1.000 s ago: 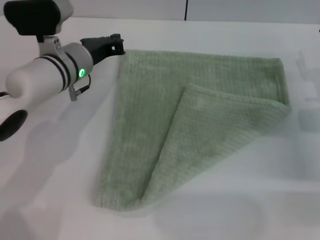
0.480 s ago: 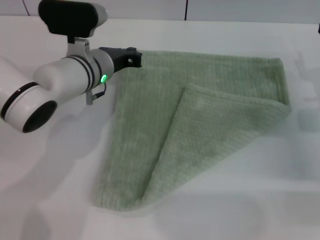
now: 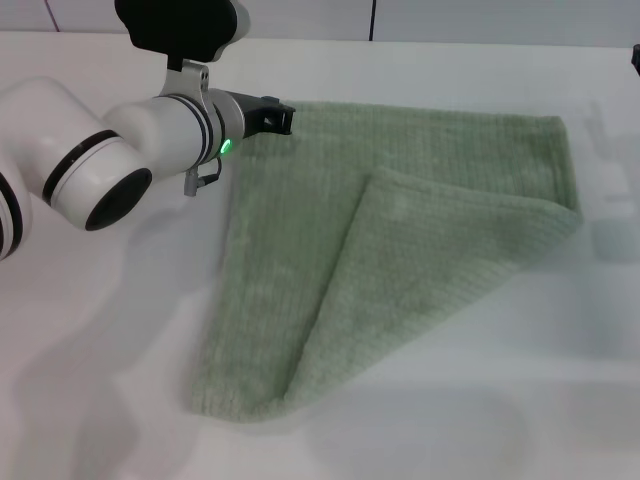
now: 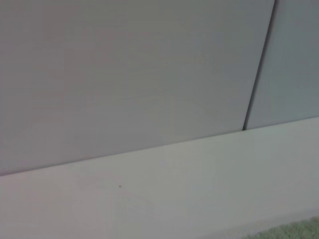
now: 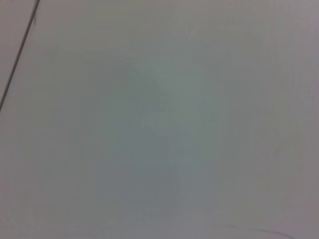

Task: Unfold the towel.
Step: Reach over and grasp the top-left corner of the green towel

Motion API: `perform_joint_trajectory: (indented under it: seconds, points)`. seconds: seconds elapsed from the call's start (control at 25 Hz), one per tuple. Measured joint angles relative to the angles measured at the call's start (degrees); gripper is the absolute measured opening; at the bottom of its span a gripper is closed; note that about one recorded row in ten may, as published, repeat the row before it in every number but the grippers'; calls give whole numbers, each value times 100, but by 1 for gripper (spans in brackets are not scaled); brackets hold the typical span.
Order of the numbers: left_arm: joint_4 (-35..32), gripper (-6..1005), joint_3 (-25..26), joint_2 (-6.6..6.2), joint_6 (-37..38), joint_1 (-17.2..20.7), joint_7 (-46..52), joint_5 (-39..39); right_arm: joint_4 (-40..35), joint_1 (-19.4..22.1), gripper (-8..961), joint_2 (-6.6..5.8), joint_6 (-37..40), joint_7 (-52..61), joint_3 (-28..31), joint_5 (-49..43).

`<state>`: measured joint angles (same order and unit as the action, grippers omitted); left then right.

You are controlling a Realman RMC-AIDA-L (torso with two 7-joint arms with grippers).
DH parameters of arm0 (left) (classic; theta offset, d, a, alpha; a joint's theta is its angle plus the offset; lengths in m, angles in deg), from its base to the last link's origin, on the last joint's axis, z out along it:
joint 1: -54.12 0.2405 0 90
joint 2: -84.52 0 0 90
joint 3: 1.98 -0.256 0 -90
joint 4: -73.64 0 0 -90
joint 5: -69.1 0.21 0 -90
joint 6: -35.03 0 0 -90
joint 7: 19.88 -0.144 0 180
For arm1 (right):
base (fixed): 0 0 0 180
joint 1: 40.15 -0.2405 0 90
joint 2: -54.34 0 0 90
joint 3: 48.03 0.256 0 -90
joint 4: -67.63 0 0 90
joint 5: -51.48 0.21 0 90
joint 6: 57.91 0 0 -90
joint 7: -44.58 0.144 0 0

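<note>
Spread flat on the white table, the towel: pale sage green, ribbed terry, hemmed at the edges, one corner folded over diagonally so that a triangular flap lies on top of the lower layer, apex toward the middle of the cloth, crease running from the near left corner out to the far right edge. Only a sliver of green visible in the left wrist view, at the picture's corner. Poised at the far left corner of the cloth, the left gripper, dark fingertips over the hem there; closed, but whether touching the fabric, impossible to tell. Likely trouble from here: pinching that corner, well apart from the flap, and pulling would probably drag or bunch the whole cloth across the smooth table rather than open the fold. Grabbing both layers near the crease would lift everything together. Too shallow a pinch on thick terry, and a slip off the hem. No sign of the right gripper beyond a dark edge at the far right of the head view.
</note>
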<state>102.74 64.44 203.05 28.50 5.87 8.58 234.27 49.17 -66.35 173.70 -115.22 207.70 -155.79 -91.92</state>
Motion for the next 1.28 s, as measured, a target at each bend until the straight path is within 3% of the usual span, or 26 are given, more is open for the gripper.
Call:
perform_joint_trajectory:
  seconds: [1.28]
  points:
    - [-388, -1, -19, 29, -298, -336, 4, -16, -10, -135, 754, -9, 80, 0, -17, -12]
